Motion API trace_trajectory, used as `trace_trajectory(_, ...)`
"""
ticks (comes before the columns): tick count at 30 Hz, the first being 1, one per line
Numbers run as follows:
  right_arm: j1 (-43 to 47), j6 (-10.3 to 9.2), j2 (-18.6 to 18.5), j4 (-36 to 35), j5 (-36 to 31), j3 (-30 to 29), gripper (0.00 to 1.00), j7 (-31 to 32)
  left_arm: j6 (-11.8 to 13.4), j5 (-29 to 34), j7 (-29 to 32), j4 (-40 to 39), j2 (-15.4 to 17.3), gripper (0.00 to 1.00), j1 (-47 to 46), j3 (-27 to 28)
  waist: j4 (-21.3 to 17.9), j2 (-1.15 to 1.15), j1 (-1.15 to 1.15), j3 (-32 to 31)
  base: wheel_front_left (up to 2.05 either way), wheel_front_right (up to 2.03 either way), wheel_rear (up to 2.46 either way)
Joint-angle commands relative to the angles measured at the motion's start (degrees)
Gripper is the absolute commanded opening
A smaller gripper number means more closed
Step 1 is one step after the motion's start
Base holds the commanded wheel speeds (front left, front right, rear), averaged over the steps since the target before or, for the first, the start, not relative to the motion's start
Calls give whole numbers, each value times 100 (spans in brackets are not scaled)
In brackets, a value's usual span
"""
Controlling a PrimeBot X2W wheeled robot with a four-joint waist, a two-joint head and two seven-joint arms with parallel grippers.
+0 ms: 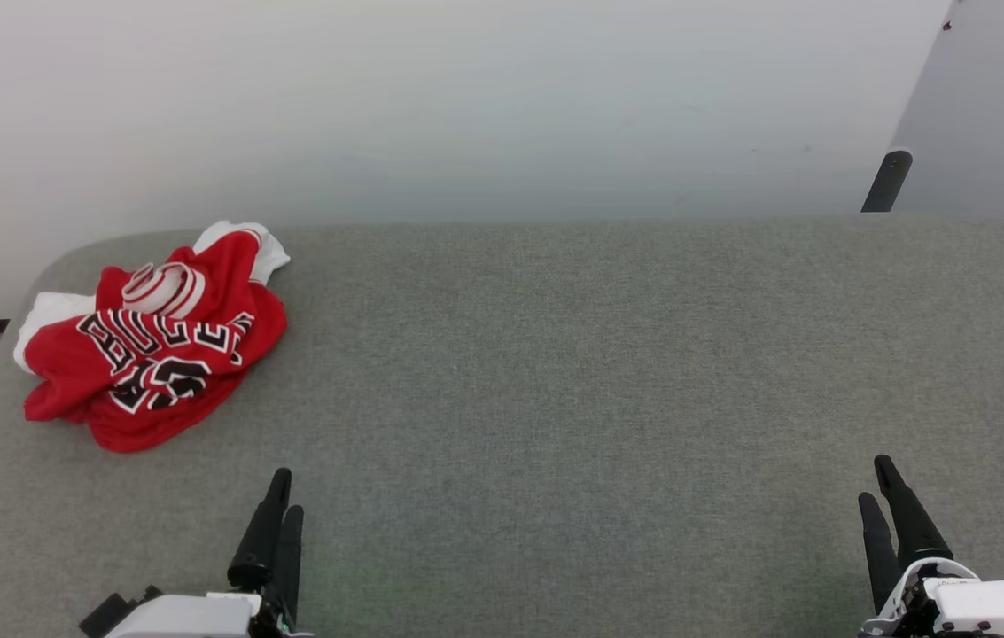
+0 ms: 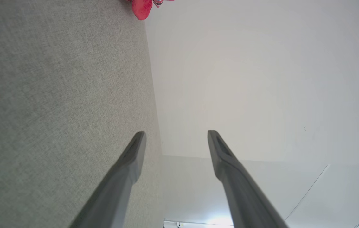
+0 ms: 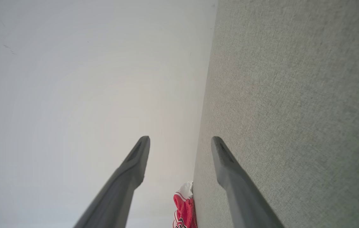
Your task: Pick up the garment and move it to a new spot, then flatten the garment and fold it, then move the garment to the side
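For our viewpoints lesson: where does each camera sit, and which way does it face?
Head view: from the head, down on the grey table and garment; left tool and right tool show.
Left wrist view: along the open left tool, over the table toward the wall.
Right wrist view: likewise, along the open right tool.
Shared: all three show the garment.

Grey fabric-covered table [image 1: 608, 381], plain white surface [image 1: 466, 97] beyond it, 1 dark post [image 1: 887, 180], even light.

head: high, looking down | wrists: low, sideways along table [image 1: 555, 354] | shared: garment [image 1: 151, 354]
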Motion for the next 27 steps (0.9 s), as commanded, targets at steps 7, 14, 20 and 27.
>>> trace_trajectory(7, -51, 2, -81, -148, -171, 171, 100, -216, 36, 287, -224, -186, 131, 100, -38, -177, -8, 0, 0, -23, 0, 0, 0)
trace_trajectory(14, -61, 2, -134, -136, -418, 302, 100, -365, 103, 627, -406, -191, 216, 100, -39, -300, -13, 0, 0, -41, 0, 0, 0)
trace_trajectory(20, -80, 3, -206, -91, -992, 420, 100, -509, 223, 1242, -567, -182, 330, 100, -47, -462, -14, 0, 0, -59, 0, 0, 0)
trace_trajectory(27, -84, 3, -198, -103, -1872, 460, 100, -652, 360, 2174, -720, -223, 412, 100, -59, -571, -12, 0, 0, -76, 0, 0, 0)
